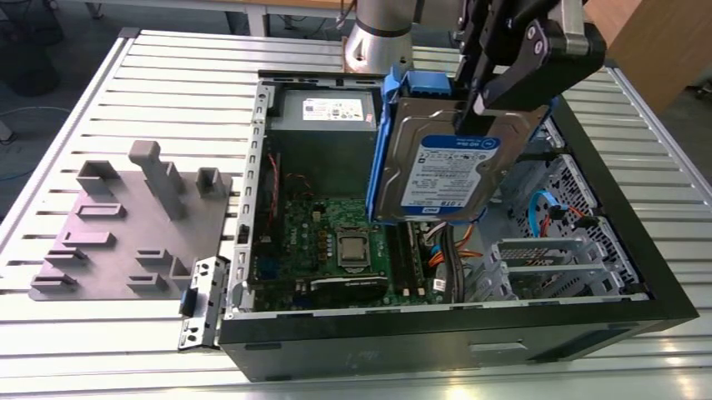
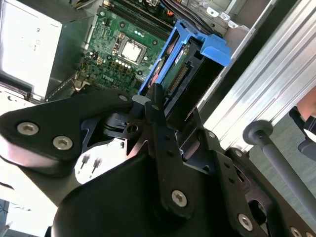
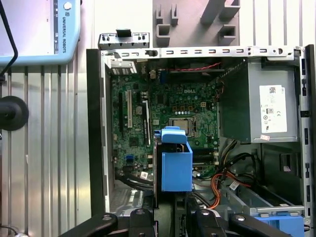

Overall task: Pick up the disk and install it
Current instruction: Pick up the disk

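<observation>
One disk (image 1: 443, 175) hangs under gripper (image 1: 488, 107), clamped at top edge, abv PC case (image 1: 445, 337).

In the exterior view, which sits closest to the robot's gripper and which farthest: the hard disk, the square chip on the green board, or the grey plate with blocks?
1. The disk: clamped upright in the gripper, above the open case.
2. The square chip: lower, on the green board inside the case.
3. The grey plate: outside the case, at the exterior view's left.

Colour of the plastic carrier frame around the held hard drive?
Blue frame on the silver-grey disk; shows best in the exterior view.
</observation>
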Available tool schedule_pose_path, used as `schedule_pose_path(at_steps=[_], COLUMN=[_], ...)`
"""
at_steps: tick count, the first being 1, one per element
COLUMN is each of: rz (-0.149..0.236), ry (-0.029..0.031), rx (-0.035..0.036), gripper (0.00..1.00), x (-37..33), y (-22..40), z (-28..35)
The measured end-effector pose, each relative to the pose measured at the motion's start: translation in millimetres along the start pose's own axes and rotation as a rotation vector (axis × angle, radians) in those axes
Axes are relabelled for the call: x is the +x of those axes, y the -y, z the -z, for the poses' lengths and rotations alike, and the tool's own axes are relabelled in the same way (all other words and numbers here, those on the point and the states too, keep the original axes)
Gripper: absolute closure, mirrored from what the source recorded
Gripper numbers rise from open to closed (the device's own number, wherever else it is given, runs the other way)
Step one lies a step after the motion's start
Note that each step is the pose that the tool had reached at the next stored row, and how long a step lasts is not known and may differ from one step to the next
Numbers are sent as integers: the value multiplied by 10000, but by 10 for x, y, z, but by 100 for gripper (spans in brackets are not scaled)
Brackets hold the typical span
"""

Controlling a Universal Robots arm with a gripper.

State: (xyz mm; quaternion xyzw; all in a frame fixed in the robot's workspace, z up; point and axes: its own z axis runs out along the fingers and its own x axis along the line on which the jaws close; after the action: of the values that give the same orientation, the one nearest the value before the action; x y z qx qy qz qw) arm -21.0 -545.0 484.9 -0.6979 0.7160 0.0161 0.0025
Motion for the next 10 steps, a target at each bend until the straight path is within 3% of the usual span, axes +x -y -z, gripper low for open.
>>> schedule_pose_path(at_steps=[10], rz=[0], ry=[-9], rx=[0], gripper=[65], x=[121], y=[3], z=[4])
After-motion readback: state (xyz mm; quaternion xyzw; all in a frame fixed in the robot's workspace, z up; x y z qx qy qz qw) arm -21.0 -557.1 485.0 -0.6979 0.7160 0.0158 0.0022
